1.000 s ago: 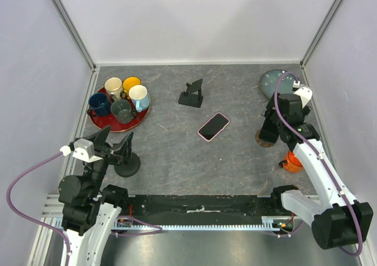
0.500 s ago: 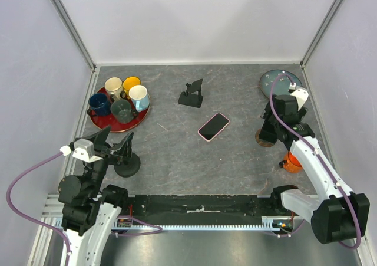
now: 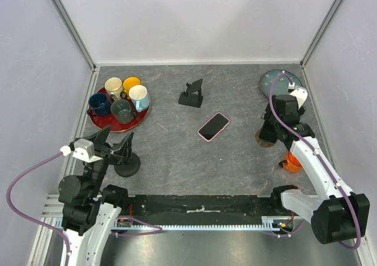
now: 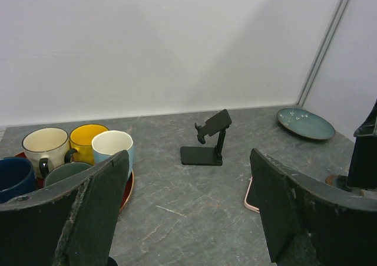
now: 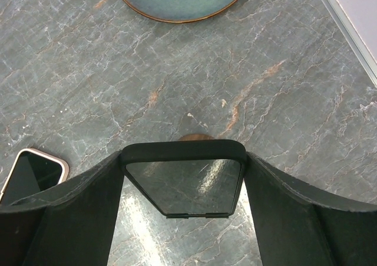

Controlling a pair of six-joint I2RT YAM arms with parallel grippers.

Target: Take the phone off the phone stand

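Note:
A black phone stands tilted on a small brown round stand at the right of the table. My right gripper has a finger against each long side of this phone and is shut on it; in the top view the gripper sits right over the stand. A second phone in a pink case lies flat mid-table. A black folding phone stand stands empty behind it. My left gripper is open and empty at the near left.
A red tray with several mugs is at the back left. A teal plate lies at the back right. An orange cup sits beside my right arm. A black round base sits under my left gripper.
My right wrist has shifted slightly toward the back left over the brown stand, then stayed still. The left arm and both phones have not visibly moved.

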